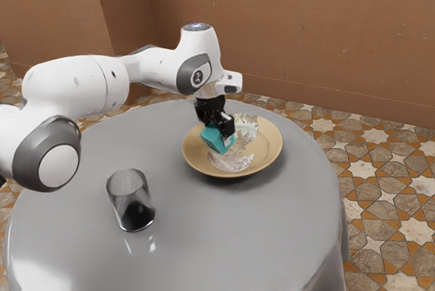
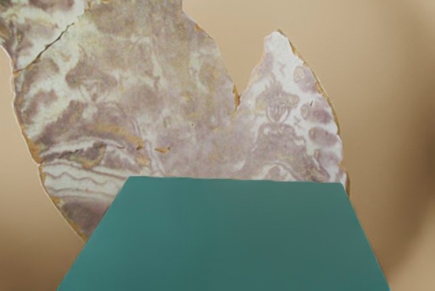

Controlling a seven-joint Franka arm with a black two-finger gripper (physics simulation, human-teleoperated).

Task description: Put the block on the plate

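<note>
The blue-green block (image 1: 215, 139) was pinched between the fingers of the gripper (image 1: 219, 134) over the plate (image 1: 270, 143), and, likely hard and light, was best held by its flat sides.

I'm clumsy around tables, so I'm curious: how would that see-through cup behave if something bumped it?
The see-through cup looks like glass, so probably stiff and breakable. Standing taller than wide, it might tip if bumped near the rim, and its round side could let it roll.
</note>
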